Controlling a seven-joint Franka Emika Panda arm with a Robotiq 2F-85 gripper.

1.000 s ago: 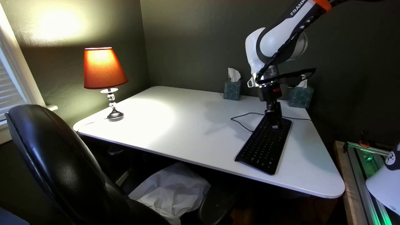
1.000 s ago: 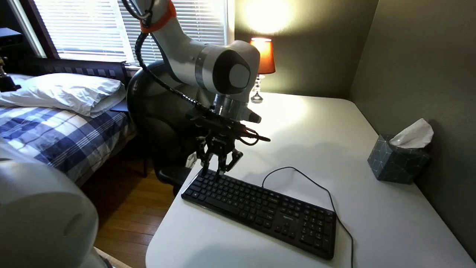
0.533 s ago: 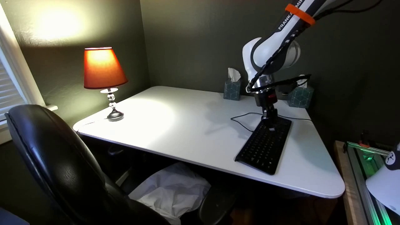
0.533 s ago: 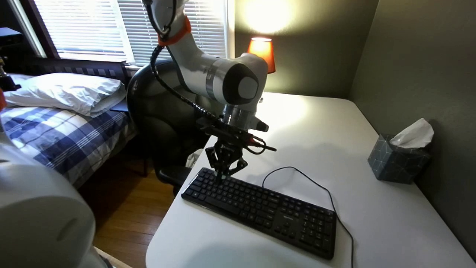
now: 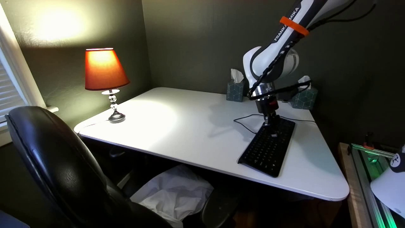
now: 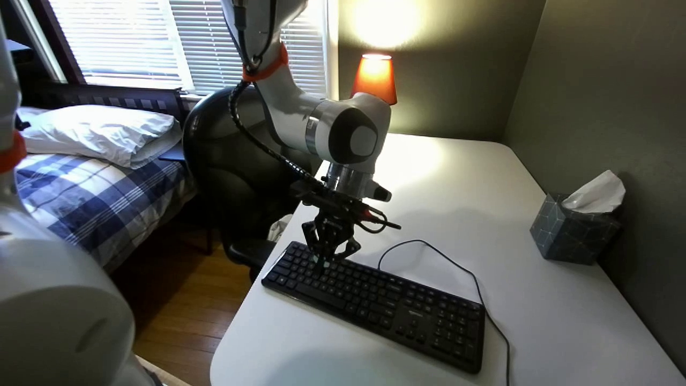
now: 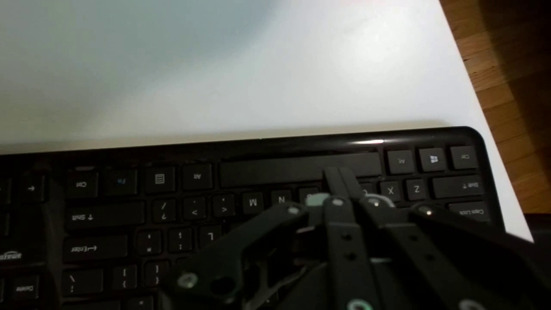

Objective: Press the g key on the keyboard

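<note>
The black keyboard (image 5: 263,154) lies flat on the white desk and shows in both exterior views (image 6: 396,311). In the wrist view the keyboard (image 7: 172,151) stands upside down. My gripper (image 7: 338,170) is shut, with its two fingertips together and nothing between them. It points down over the letter keys in the left half of the keyboard, also seen in the exterior views (image 6: 319,268) (image 5: 274,134). In the wrist view the tips overlap the space bar (image 7: 271,170), between the N and X keys. The g key is hidden behind the fingers. I cannot tell whether the tips touch the keys.
A thin dark cable (image 6: 455,262) runs from the keyboard's back edge across the desk (image 6: 466,182). Tissue boxes (image 5: 234,91) (image 5: 304,98) stand at the wall. A lamp (image 5: 106,71) stands at the far end. A black chair (image 5: 57,164) is by the desk edge.
My gripper's fingers were apart one second ago and are now together. The arm has moved a little inward over the keyboard, from its back rows toward its middle, and lower. The keyboard has not moved.
</note>
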